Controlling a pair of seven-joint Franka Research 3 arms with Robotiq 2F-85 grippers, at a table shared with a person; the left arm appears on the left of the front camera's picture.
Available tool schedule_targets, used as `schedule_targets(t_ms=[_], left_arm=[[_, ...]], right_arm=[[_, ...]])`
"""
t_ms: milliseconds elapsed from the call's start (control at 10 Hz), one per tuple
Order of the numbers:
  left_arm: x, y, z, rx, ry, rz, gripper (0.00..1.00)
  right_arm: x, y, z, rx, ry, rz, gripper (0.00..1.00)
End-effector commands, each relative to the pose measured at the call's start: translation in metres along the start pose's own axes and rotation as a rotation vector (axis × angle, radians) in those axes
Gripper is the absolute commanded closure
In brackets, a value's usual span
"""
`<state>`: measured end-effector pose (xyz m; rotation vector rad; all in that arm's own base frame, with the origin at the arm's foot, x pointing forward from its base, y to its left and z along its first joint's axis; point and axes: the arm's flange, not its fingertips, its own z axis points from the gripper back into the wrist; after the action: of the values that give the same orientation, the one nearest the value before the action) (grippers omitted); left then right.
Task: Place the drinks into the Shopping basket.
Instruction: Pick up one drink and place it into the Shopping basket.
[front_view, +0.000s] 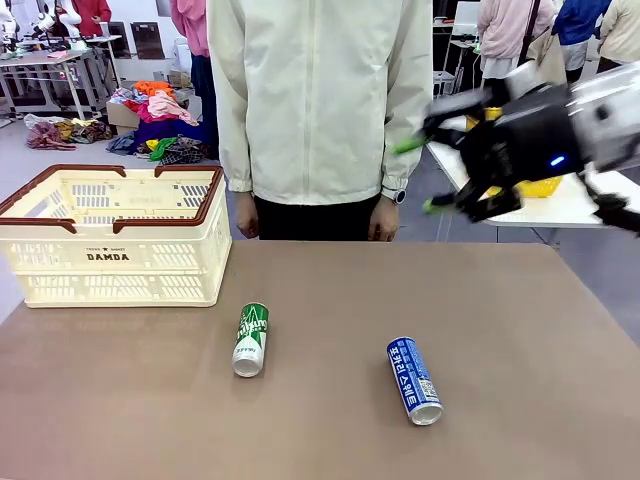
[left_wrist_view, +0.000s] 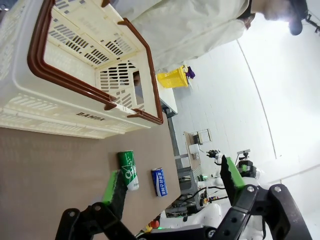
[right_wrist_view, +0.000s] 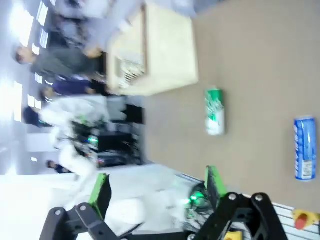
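We find no drink placed yet: the green can (front_view: 250, 339) and blue can (front_view: 414, 380) lie on the desk (front_view: 330, 430), front-right of the Shopping basket (front_view: 110, 258). The left end effector (left_wrist_view: 172, 180) and right end effector (front_view: 420, 175) gape wide, empty.

The robot's white right arm (front_view: 612, 105) comes in from the right side, blurred. Its black right gripper (front_view: 420, 175) is held high, jaws spread wide and green pads facing left. In the left wrist view, the left gripper (left_wrist_view: 172, 180) is also wide apart, with nothing between its two green-padded fingers (left_wrist_view: 113, 187).
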<state>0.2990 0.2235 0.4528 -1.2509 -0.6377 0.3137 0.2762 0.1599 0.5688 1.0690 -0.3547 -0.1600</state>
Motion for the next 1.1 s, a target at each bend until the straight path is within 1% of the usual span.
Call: schedule_targets(t_ms=[0, 300, 400, 500, 600, 700, 800, 900, 1000], left_arm=[[-0.001, -0.001, 0.001, -0.011, 0.004, -0.013, 0.0], [-0.001, -0.001, 0.001, -0.011, 0.004, -0.013, 0.0], [-0.001, -0.001, 0.001, -0.011, 0.004, -0.013, 0.0], [-0.001, -0.001, 0.001, -0.011, 0.004, -0.013, 0.0], [-0.001, -0.001, 0.001, -0.011, 0.004, -0.013, 0.0], [-0.001, -0.001, 0.001, -0.011, 0.004, -0.013, 0.0], [-0.001, -0.001, 0.001, -0.011, 0.004, -0.013, 0.0], [-0.001, -0.001, 0.001, -0.011, 0.004, -0.013, 0.0], [-0.001, -0.001, 0.001, -0.011, 0.004, -0.013, 0.0]], right_arm=[[-0.02, -0.007, -0.038, -0.121, 0.048, 0.042, 0.0], [-0.02, -0.007, -0.038, -0.121, 0.048, 0.042, 0.0], [-0.016, -0.007, -0.03, -0.099, 0.043, 0.017, 0.0], [0.0, -0.008, -0.003, -0.04, 0.077, -0.014, 0.0], [0.015, -0.02, 0.04, 0.074, 0.242, -0.094, 0.0], [0.027, -0.05, 0.084, 0.125, 0.397, -0.201, 0.0], [0.037, -0.089, 0.116, 0.164, 0.503, -0.281, 0.0], [0.046, -0.137, 0.145, 0.26, 0.608, -0.247, 0.0], [0.054, -0.187, 0.165, 0.411, 0.552, -0.257, 0.0]])
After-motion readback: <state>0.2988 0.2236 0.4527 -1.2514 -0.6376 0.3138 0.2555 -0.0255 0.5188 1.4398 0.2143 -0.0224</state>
